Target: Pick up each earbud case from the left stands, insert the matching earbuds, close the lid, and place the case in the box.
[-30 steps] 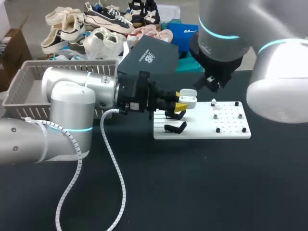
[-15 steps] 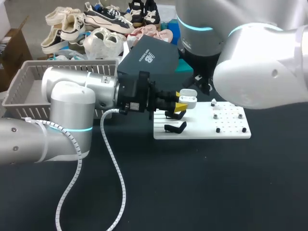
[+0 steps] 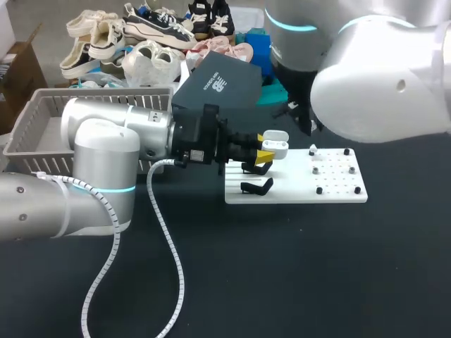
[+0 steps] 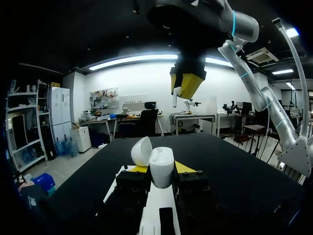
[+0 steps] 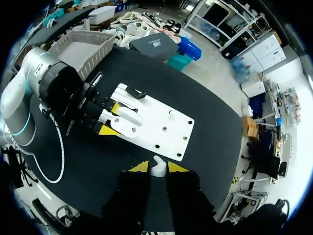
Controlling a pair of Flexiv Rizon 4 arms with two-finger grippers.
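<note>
right arm still over the board with an earbud, so insertion looks next

left gripper (image 3: 265,152) hasn't moved, clamped on the open case (image 3: 275,145) above the left end of the white board (image 3: 296,191). right gripper (image 5: 157,168) pinches one white earbud (image 5: 157,171), now high over the case. count: 1 case, 2 black stands (image 3: 256,186) both bare, 1 earbud held, 1 spare earbud (image 3: 312,149) apparently on the board, 1 grey basket (image 3: 91,91) far left.
</note>
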